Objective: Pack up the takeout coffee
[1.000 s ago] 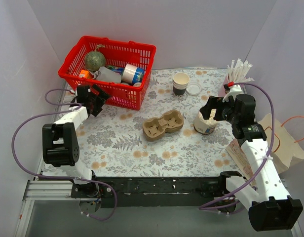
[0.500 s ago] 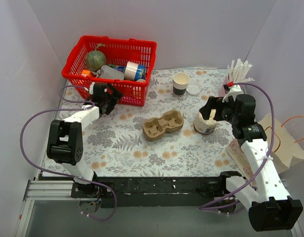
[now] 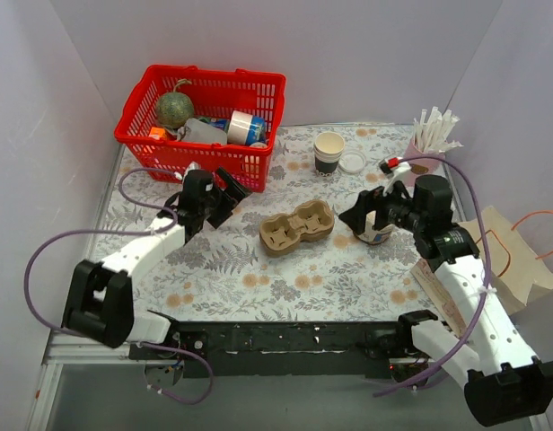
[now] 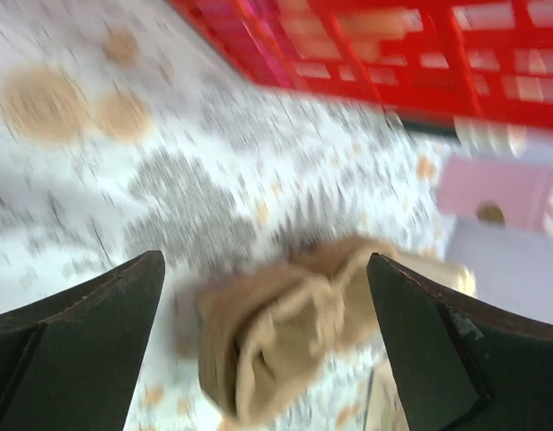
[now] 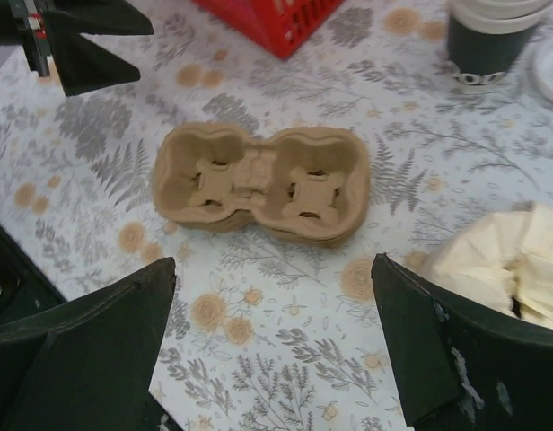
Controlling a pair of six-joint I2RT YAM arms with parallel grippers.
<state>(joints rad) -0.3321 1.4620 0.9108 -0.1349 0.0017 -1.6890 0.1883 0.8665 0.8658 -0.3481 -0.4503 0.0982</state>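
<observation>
- The takeout coffee (image 3: 329, 153) stood upright at the far side of the table, right of the red basket (image 3: 200, 126) and well apart from both arms. A white round lid (image 3: 353, 162) lay flat just beside it, apparently not fitted.
- Judged from its look, the paper cup would be light and thin-walled, easy to crush or tip. A gentle squeeze across the dark band, low on the body, seemed the safest hold, with the cup kept upright.
- The lid looked like thin, slippery plastic lying flush on the cloth, so probably awkward to pinch.
- The left gripper (image 3: 233, 199) hung with its 2 fingers spread wide and empty, between the basket and the cardboard carrier (image 3: 297, 227).
- The right gripper (image 3: 355, 211) was likewise wide open and held nothing, just beside the white tub (image 3: 377, 229) of crumpled paper.
- Whether the cup held any liquid could not be told.
- In the right wrist view the cup (image 5: 487, 40) was cut off at the top edge.
- The left wrist view was smeared; only the carrier (image 4: 294, 323) and the red mesh read clearly.
- The right arm hid part of the tub from above.
</observation>
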